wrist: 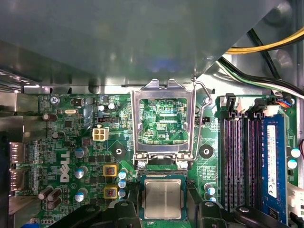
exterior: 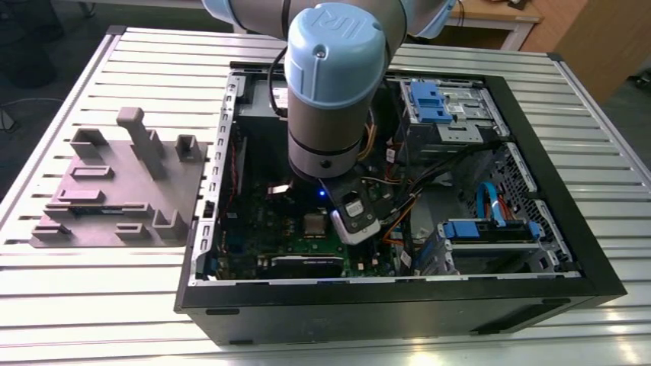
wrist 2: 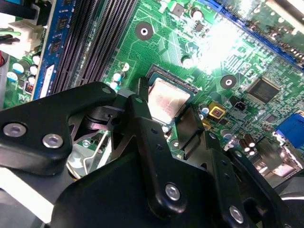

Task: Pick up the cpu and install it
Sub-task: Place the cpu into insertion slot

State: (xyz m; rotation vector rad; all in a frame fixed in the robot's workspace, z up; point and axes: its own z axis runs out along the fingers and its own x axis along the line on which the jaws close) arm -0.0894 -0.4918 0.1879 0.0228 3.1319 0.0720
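Observation:
The cpu (wrist: 163,198) is a small square chip with a silver-grey top, lying flat in the socket on the green motherboard (wrist: 71,142); it also shows in the second wrist view (wrist 2: 167,99). My gripper (wrist: 163,211) straddles it, one black finger (wrist: 124,209) on each side, right against its edges. The gripper (wrist 2: 166,113) looks closed on the cpu, low over the board. The hinged metal socket frame (wrist: 163,118) stands flipped open beside the cpu. In the exterior view the arm (exterior: 331,91) reaches down into the open computer case (exterior: 407,297).
Black memory slots (wrist: 237,161) run beside the socket, and the retention lever (wrist: 202,123) stands by the frame. Cables (wrist: 266,47) and a grey case panel (wrist: 118,42) hang close over the board. A grey fixture plate (exterior: 117,191) sits on the slatted table at the exterior view's left.

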